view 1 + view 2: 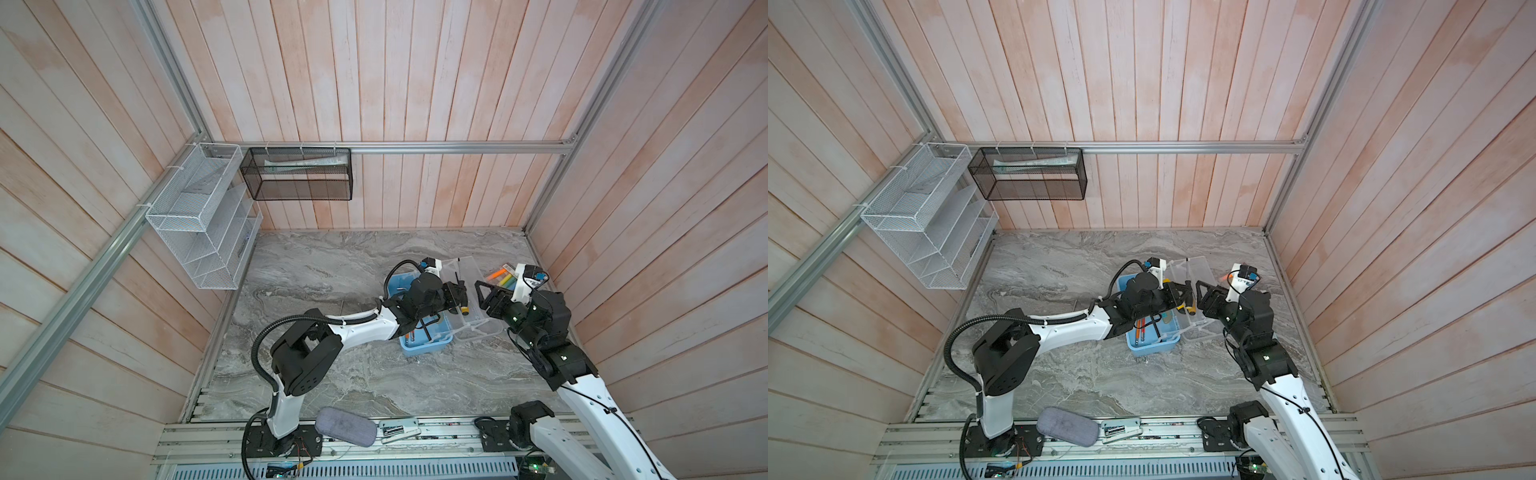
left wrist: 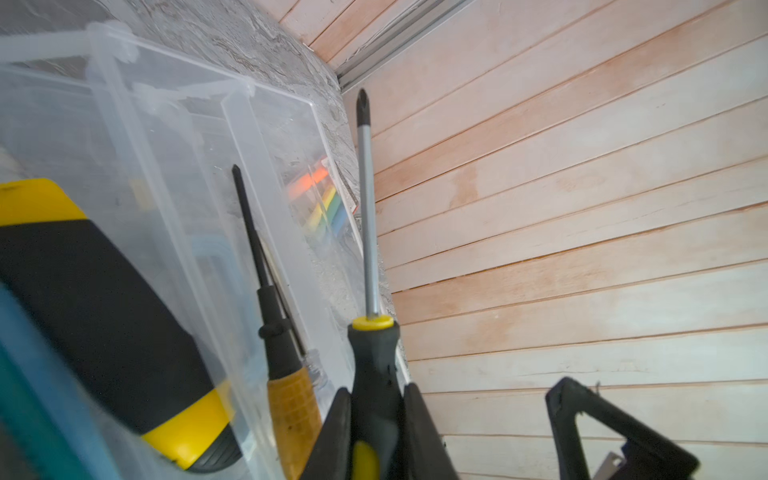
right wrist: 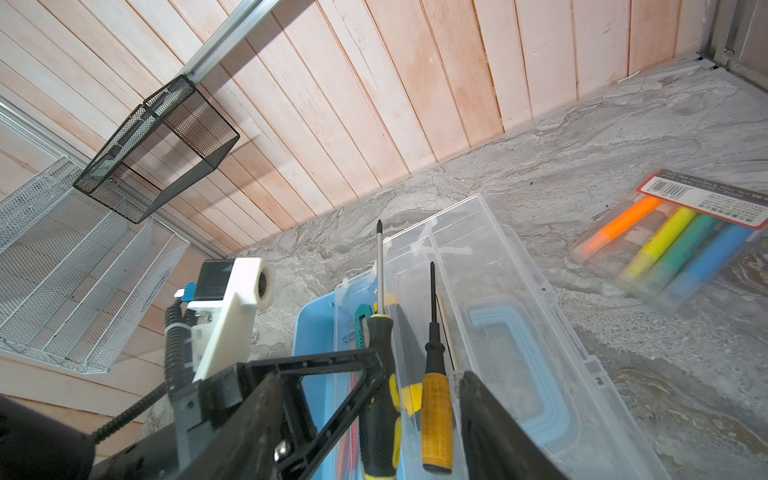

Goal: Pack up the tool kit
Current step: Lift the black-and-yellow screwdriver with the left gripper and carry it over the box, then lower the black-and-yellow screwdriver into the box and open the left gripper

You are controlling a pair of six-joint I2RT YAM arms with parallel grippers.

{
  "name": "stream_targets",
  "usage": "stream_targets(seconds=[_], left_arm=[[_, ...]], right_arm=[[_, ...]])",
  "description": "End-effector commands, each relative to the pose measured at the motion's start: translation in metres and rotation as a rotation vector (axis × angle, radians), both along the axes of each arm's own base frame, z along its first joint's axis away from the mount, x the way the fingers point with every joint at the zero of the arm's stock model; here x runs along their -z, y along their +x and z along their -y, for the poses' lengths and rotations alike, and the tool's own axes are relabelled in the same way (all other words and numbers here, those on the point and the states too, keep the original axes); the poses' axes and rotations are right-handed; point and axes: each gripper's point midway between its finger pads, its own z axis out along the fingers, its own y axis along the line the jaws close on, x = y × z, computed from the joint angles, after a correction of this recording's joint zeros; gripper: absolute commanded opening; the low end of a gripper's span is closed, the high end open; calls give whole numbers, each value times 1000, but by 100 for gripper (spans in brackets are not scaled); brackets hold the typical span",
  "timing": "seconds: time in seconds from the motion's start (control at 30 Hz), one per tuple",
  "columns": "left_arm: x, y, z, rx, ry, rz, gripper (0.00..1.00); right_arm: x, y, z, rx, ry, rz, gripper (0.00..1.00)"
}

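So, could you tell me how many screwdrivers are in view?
3: a black-and-yellow screwdriver gripped in the left gripper, and an amber-handled screwdriver and a thin clear-handled one resting on the open clear lid. More may be hidden in the blue box.

We see a grey marbled table (image 1: 332, 266). Right of its middle sits a blue box (image 1: 426, 347), its clear lid (image 1: 471, 268) lying open to the right. Markers (image 1: 500, 277) lie just beyond the lid. A pouch (image 1: 345, 427) lies at the front edge.
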Motion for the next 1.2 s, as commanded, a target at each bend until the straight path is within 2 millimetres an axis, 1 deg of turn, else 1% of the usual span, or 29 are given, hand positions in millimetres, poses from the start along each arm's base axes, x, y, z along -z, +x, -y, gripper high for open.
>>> stream_targets(seconds=[0.0,0.07,0.13,0.2,0.3,0.47,0.63,0.9,0.93,1.0,1.07,1.17], left_arm=[[-25,9,20,7,-127,-7,0],[-19,14,26,-2,-114,-22,0],[-10,18,27,-22,-109,-54,0],[-4,21,28,-37,-111,-70,0],[-1,25,28,-61,-104,-84,0],[0,29,29,-78,-102,-87,0],[9,32,31,-85,-97,-116,0],[16,35,36,-90,-85,-134,0],[17,35,36,-89,-83,-136,0],[21,35,38,-88,-83,-149,8],[25,34,40,-80,-84,-159,10],[28,34,43,-72,-90,-169,11]], right_arm=[[4,-6,1,-16,-9,-8,66],[4,-7,1,-15,-10,-6,66],[5,-9,2,-14,-11,-6,66],[4,-10,4,-10,-15,1,66],[4,-10,5,-9,-20,3,66],[5,-10,6,-13,-20,3,66],[7,-10,7,-12,-23,2,66],[10,-11,8,-13,-23,0,66],[10,-11,9,-13,-24,0,66],[11,-10,10,-12,-24,0,66],[14,-10,9,-15,-22,-5,66],[16,-10,9,-18,-18,-9,66]])
